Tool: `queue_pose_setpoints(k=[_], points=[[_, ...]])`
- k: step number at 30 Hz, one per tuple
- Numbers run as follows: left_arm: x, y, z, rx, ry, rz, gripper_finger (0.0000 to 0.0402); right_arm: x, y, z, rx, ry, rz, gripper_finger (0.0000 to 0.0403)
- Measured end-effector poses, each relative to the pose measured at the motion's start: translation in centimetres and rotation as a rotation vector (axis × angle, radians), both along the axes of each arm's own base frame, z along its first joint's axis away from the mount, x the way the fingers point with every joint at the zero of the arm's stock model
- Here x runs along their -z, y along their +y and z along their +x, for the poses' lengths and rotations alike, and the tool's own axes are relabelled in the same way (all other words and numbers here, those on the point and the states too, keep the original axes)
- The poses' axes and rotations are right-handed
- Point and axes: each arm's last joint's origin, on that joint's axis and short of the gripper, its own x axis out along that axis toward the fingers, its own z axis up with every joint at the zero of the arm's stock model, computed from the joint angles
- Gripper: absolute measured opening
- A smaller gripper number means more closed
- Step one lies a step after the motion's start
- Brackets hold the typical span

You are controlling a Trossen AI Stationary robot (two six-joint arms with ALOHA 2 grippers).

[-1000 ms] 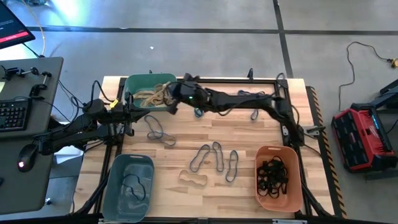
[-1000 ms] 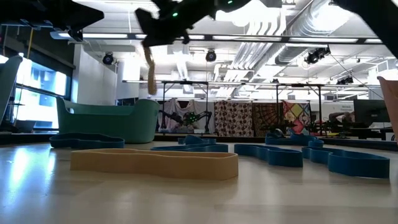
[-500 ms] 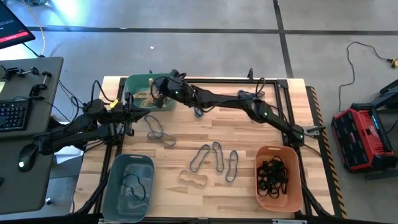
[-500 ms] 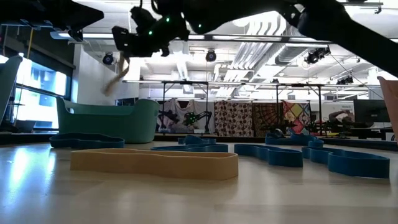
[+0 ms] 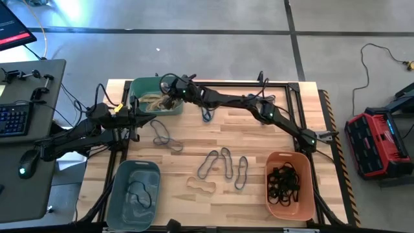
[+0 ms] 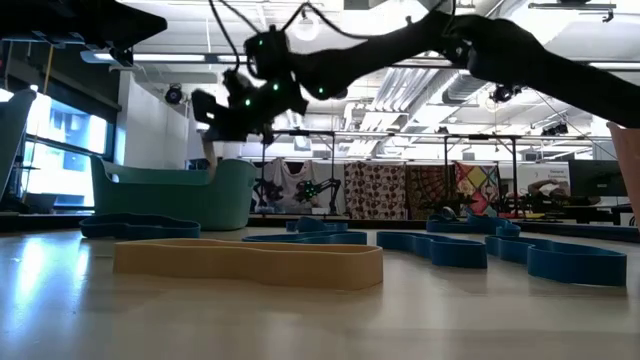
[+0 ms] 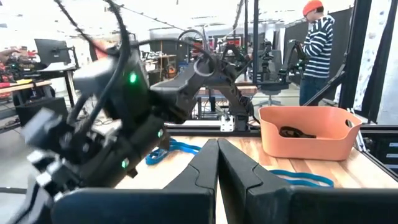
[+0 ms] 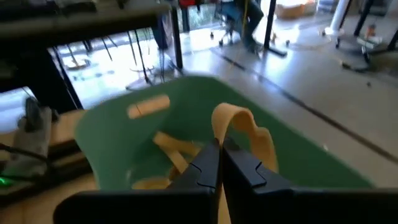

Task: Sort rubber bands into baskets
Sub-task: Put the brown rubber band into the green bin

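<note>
Nearest you: one tan rubber band [image 6: 250, 263], blue rubber bands [image 5: 223, 163] mid-table. Left gripper [image 7: 217, 163]: pinched closed, empty, beside the teal basket [image 5: 138, 87]. Farthest: right gripper [image 8: 219, 163] over that basket, clamping a tan band [image 8: 239, 127].

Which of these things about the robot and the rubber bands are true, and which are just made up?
1. The right gripper pinches a tan rubber band above the green basket. True.
2. The orange basket is full of tan bands. False: it holds black bands.
3. Blue bands lie loose on the table. True.
4. The left gripper is wide open. False: its fingers are shut together.
5. The grey-blue basket sits beside the orange one. False: they are at opposite front corners of the table.
</note>
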Motion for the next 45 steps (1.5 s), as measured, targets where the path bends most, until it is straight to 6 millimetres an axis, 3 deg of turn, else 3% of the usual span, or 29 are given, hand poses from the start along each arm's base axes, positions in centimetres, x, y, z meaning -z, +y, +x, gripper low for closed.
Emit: queue_pose_setpoints(k=[4, 13, 16, 23, 26, 31, 36, 39, 45], points=[[0.0, 0.0, 0.0, 0.0, 0.0, 0.0, 0.0, 1.7, -0.3, 0.2, 0.006, 0.025, 0.044, 0.0], [0.0, 0.0, 0.0, 0.0, 0.0, 0.0, 0.0, 2.5, -1.0, -0.2, 0.013, 0.068, 0.109, 0.0008], [0.0, 0.0, 0.0, 0.0, 0.0, 0.001, 0.0, 2.4, -1.1, -0.2, -0.007, 0.071, 0.097, 0.0044], [0.0, 0.0, 0.0, 0.0, 0.0, 0.0, 0.0, 2.3, -0.8, -0.2, -0.037, 0.081, 0.094, 0.0171], [0.0, 0.0, 0.0, 0.0, 0.0, 0.0, 0.0, 1.1, -0.7, -0.3, -0.058, 0.107, 0.081, 0.0188], [0.0, 0.0, 0.0, -0.002, 0.002, 0.015, 0.0, -2.5, -0.1, -1.4, -0.087, 0.138, 0.026, 0.0137], [-0.1, 0.0, 0.0, -0.002, -0.006, 0.021, 0.0, -2.5, 0.6, -1.6, -0.119, 0.201, -0.013, 0.0021], [-0.1, 0.0, 0.0, -0.002, -0.006, 0.021, 0.0, -2.8, 1.6, -1.3, -0.091, 0.197, -0.061, 0.0012], [0.0, 0.0, 0.0, 0.0, -0.002, 0.01, 0.0, -0.8, 3.3, -0.9, -0.052, 0.264, -0.111, 0.0001]])
